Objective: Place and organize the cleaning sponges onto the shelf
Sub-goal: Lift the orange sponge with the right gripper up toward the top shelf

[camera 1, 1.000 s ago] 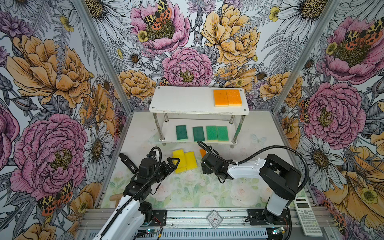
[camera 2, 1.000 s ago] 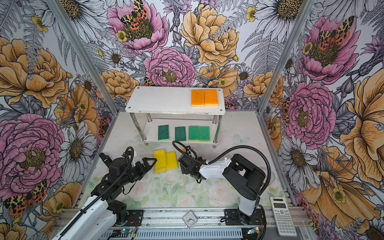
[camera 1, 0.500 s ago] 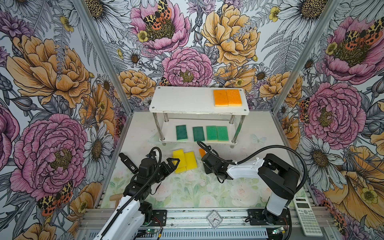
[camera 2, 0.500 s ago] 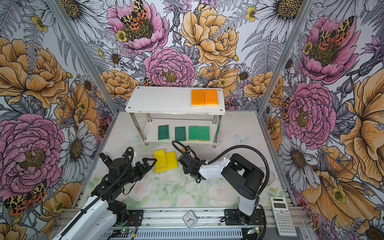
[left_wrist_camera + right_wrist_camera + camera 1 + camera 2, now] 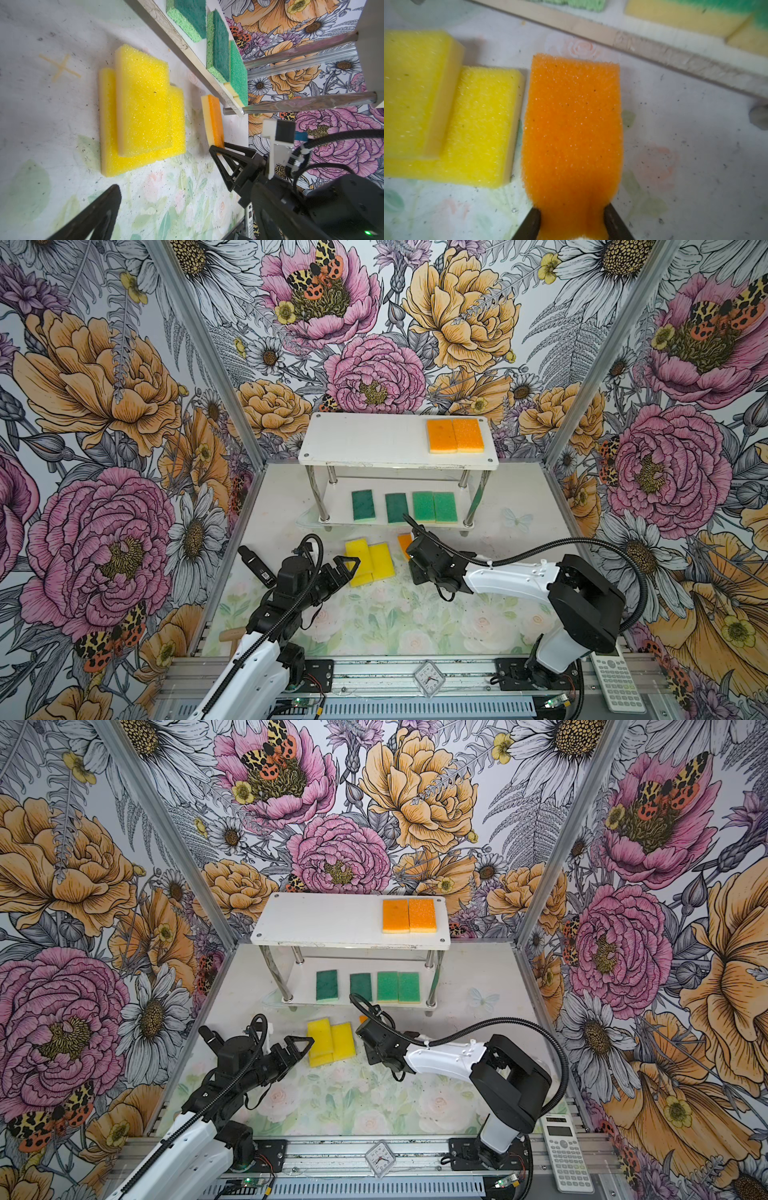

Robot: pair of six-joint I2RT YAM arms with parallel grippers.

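1 orange sponge [image 5: 572, 128] pinched in R tool [image 5: 571, 207], beside yellow sponges [image 5: 446, 116].

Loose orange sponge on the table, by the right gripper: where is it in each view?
In a top view: orange sponge, a sliver right of the yellow sponges.
In a top view: same sliver.
Left wrist: centre-right, side-on.
Right wrist: fills the centre, pinched by the right gripper.
Landmark: yellow sponges beside it everywhere.

In both top views my right wrist [image 5: 432, 564] hides most of the orange sponge [image 5: 403, 540]; only a sliver shows at its eleven o'clock. The fingers [image 5: 614, 222] of my right end effector [image 5: 572, 217] run off the wrist picture's edge; the green sponges [image 5: 685, 16] beyond are blurred.
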